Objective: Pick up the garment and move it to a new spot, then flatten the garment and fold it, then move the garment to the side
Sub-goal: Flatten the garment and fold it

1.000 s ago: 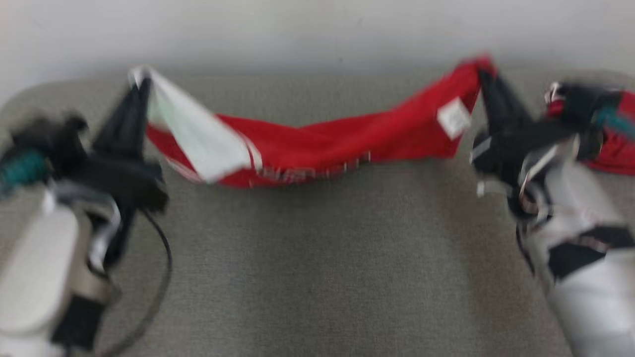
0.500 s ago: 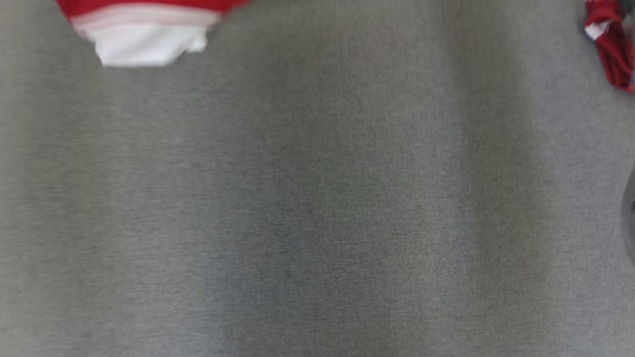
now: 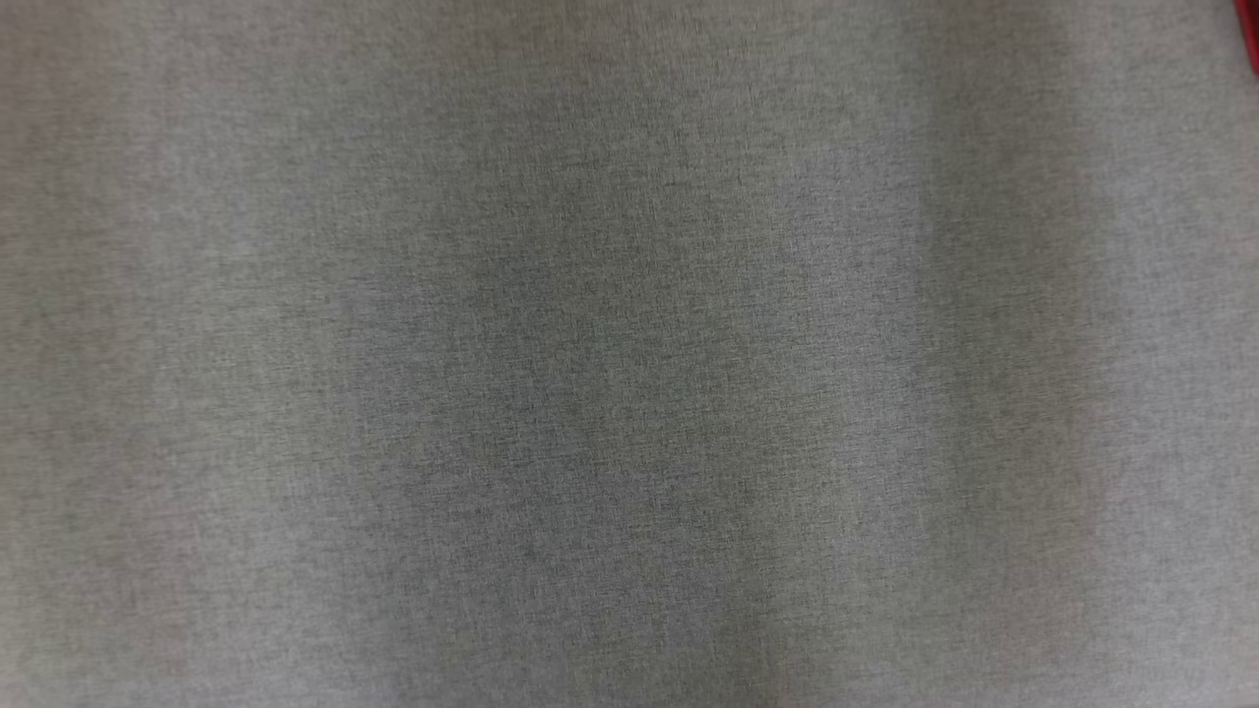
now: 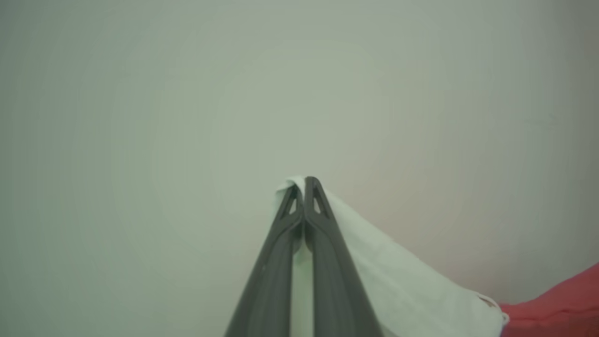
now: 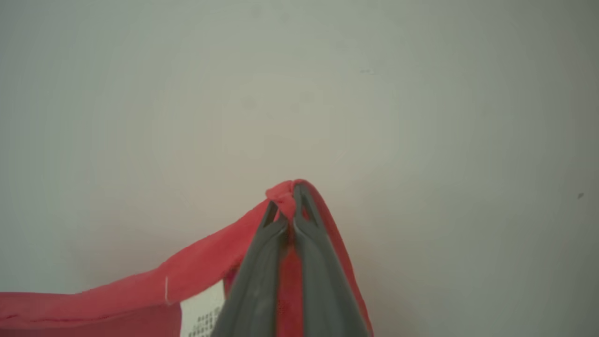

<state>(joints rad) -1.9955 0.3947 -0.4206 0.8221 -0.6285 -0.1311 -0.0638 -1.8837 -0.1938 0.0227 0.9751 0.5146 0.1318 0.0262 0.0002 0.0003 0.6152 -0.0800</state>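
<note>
Two grips, one at each end of the garment (image 5: 117, 299).

Left gripper (image 4: 304, 185): jaws pressed fully together, with a white corner of the cloth pinched at the very tips. The white fabric falls away to the right and meets red fabric at that view's lower right.

Right gripper (image 5: 294, 192): jaws likewise closed, with a bunched red edge nipped between the tips. The cloth drapes off to the left past a white printed label (image 5: 203, 313).

Both wrist views face a pale blank wall (image 4: 164, 93).

Head view: grey woven surface (image 3: 629, 393), with a red sliver (image 3: 1253, 44) at the far right edge. Too little of it shows to identify it.

Judgement: tip grips at opposite ends let the garment's own weight draw it out between the arms, which suits laying it flat. Flattening and folding are not yet done.
</note>
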